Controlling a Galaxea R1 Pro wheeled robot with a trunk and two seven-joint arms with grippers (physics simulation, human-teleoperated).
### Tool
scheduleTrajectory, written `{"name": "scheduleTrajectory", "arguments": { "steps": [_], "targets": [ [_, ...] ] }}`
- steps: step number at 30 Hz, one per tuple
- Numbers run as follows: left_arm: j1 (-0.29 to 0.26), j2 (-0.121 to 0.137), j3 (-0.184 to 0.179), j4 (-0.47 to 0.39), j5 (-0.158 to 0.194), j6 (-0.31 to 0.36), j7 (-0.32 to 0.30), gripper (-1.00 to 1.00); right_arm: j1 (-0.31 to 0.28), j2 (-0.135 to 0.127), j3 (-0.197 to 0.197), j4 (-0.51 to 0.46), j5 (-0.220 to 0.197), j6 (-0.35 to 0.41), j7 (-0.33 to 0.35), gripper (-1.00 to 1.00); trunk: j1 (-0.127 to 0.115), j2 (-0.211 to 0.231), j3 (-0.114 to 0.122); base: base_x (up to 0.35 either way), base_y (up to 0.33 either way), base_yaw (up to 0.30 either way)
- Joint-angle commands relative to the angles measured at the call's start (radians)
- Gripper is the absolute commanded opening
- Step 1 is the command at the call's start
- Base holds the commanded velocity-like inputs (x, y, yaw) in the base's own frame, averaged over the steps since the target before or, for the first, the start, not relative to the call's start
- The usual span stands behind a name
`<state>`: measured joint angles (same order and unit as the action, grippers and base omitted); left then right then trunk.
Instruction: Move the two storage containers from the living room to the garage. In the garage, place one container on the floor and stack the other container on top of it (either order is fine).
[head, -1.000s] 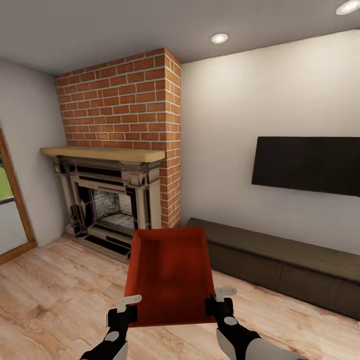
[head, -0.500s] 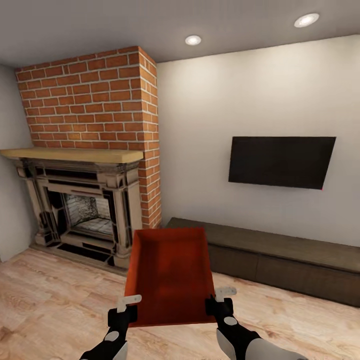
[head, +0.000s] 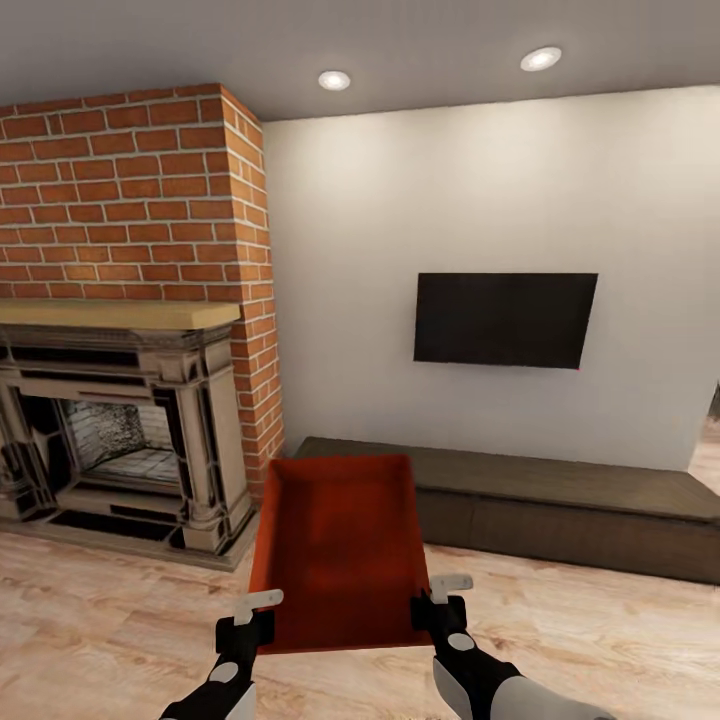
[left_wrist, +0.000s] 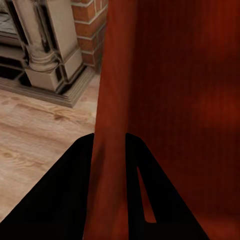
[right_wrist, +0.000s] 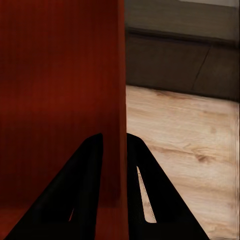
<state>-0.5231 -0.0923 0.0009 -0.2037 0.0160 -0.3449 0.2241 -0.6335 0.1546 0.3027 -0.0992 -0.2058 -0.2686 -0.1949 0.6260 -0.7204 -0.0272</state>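
I've got one bin (head: 340, 545) up in front of me over the wood floor (head: 100, 630): left claw (head: 252, 612) clamps its left wall, right claw (head: 440, 598) clamps the right. Fireplace (head: 110, 440) sits ahead-left, TV (head: 503, 320) ahead-right above a low bench (head: 560, 500).

The storage container (head: 340, 545) is orange-red and plain. The fireplace (head: 120, 200) on the left has red bricks with pale lines between them. The TV (head: 503, 320) is black on a cream wall (head: 480, 200). The plank floor (head: 600, 640) is light wood with wavy grain. The far bench (head: 560, 505) is dark brown.
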Motion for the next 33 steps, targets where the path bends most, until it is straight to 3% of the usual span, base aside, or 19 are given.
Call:
{"name": "scheduleTrajectory", "arguments": {
  "steps": [1, 33],
  "targets": [
    [-0.001, -0.001, 0.029, -0.007, -0.018, 0.001, 0.003, -1.00, 0.000, 0.000, -0.005, 0.003, -0.014, -0.001, 0.003, -1.00, 0.000, -0.002, -0.002, 0.000, 0.000, -0.281],
    [-0.001, -0.001, 0.028, -0.006, -0.018, 0.001, 0.002, -1.00, 0.000, 0.000, -0.005, 0.003, -0.014, -0.001, 0.003, -1.00, 0.000, -0.002, -0.002, 0.000, 0.000, -0.282]
  ]
}}
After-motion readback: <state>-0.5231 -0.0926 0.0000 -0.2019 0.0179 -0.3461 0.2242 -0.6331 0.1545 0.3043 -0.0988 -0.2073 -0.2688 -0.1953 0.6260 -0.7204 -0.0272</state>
